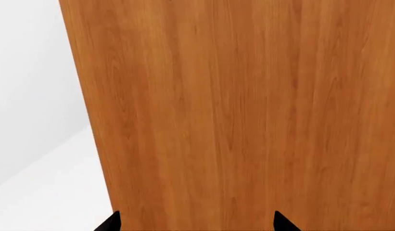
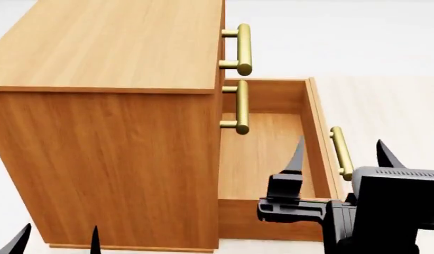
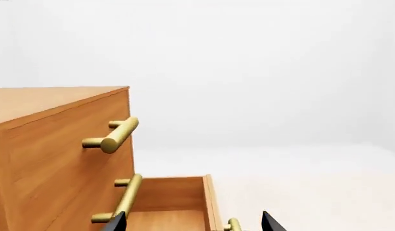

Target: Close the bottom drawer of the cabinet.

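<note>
The reddish-brown cabinet (image 2: 118,137) fills the left of the head view. Its bottom drawer (image 2: 262,159) is pulled out to the right, empty inside, with a brass bar handle (image 2: 341,152) on its front. My right gripper (image 2: 340,156) is open; its two black fingertips straddle the drawer front and handle, one above the drawer's inside, one outside. In the right wrist view the drawer (image 3: 174,202) and its handle (image 3: 233,225) lie between the tips of my right gripper (image 3: 193,224). My left gripper (image 2: 58,238) is open beside the cabinet's side panel (image 1: 248,115).
The two upper drawers are shut, their brass handles (image 2: 243,48) (image 2: 241,106) sticking out above the open drawer. A white floor (image 2: 386,42) and a pale wood floor strip (image 2: 386,106) lie to the right of the cabinet.
</note>
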Robot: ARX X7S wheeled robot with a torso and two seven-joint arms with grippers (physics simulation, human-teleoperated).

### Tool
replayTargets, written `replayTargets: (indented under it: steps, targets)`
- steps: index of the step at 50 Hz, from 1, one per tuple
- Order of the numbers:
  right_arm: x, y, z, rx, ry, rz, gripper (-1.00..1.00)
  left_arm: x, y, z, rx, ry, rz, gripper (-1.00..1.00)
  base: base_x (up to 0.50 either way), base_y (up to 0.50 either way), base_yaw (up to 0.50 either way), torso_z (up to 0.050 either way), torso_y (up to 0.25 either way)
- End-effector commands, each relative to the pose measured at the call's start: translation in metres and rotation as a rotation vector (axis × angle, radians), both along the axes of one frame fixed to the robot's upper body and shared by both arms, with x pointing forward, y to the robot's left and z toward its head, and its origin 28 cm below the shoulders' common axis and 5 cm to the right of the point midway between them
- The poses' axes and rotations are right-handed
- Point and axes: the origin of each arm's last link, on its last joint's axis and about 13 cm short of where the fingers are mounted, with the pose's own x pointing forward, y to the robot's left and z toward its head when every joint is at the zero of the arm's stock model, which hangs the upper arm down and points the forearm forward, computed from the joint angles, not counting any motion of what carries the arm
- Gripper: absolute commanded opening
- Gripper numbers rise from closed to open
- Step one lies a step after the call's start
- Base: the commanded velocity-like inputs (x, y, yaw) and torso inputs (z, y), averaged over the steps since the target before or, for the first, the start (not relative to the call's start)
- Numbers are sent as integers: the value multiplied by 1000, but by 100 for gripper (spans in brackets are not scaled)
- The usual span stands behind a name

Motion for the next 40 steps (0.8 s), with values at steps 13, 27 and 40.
replayTargets:
  steps: [13,27,40]
  targets:
    - [38,-63,21,-93,-3,-148,100,0,2,2,-45,-8,-17,100,0,0,0,0,0]
    - [45,-99,-44,-44,126,-210,100,-1,3,1,-45,-3,-11,100,0,0,0,0,0]
    - [44,-108,-81,-62,196,-203,100,0,1,-4,-41,4,-17,100,0,0,0,0,0]
